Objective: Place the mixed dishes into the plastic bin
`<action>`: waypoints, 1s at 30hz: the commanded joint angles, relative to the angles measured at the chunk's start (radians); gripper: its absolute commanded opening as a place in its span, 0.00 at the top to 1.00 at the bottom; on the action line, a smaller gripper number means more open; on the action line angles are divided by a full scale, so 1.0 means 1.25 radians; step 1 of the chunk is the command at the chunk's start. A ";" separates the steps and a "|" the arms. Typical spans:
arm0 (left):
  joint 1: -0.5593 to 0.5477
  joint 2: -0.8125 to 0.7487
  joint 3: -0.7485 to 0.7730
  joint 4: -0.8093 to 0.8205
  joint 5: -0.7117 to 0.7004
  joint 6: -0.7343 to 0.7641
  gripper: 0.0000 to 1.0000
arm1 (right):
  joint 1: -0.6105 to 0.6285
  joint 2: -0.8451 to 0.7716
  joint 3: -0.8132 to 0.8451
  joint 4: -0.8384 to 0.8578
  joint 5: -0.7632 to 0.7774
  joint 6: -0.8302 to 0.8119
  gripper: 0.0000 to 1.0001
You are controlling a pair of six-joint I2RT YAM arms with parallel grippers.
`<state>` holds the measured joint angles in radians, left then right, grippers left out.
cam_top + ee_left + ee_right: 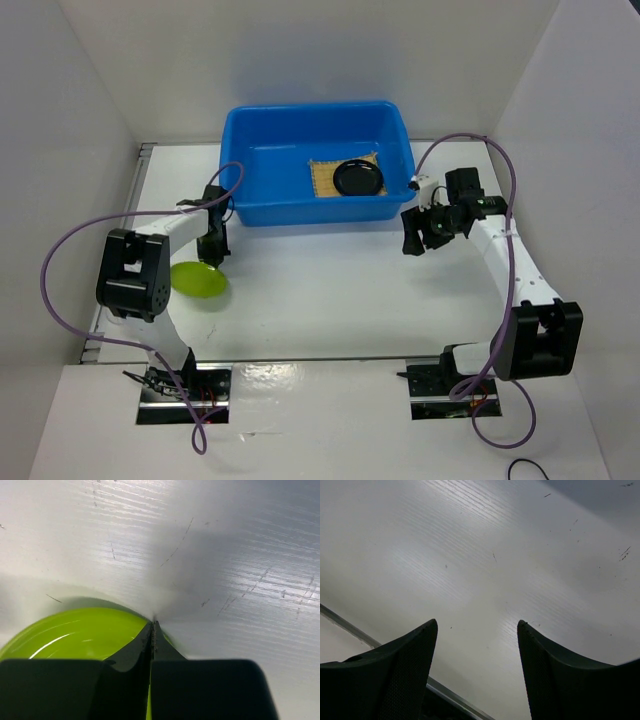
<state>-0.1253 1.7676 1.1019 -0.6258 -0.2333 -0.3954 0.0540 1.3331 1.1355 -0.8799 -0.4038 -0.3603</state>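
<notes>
Progress looks about halfway. The plastic bin point(300, 212) sits at the far middle of the table point(330, 290), and one dish already lies in its right half. The woven mat point(322, 178) is flat on the floor of the bin, and the small black plate point(359, 178) rests on top of it. The lime-green plate point(196, 280) is outside on the table, near the front left of the bin. I cannot find the clear cup in any view.

The top camera places the left gripper point(214, 255) at the far edge of the green plate, and the right gripper point(418, 238) just off the bin's front right corner.

Only the left wrist view shows that the left fingers are pressed fully together, tips at the plate's rim. Green shows on both sides of them, so I cannot tell whether the rim is pinched.

The right wrist view shows the right fingers spread wide over bare table, holding nothing.
</notes>
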 commanded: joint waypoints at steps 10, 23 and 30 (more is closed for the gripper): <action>-0.008 -0.019 -0.002 0.011 0.033 -0.005 1.00 | -0.008 -0.045 -0.016 0.038 -0.011 -0.008 0.30; -0.047 -0.127 0.006 -0.060 0.093 0.012 0.31 | -0.008 -0.045 -0.016 0.038 -0.011 -0.008 0.30; -0.056 -0.221 0.030 -0.113 0.134 -0.005 0.00 | -0.008 -0.045 -0.016 0.038 -0.011 -0.008 0.30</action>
<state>-0.2028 1.5734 1.0931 -0.7540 -0.1097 -0.3946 0.0517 1.3106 1.1198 -0.8673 -0.4049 -0.3607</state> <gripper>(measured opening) 0.998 0.701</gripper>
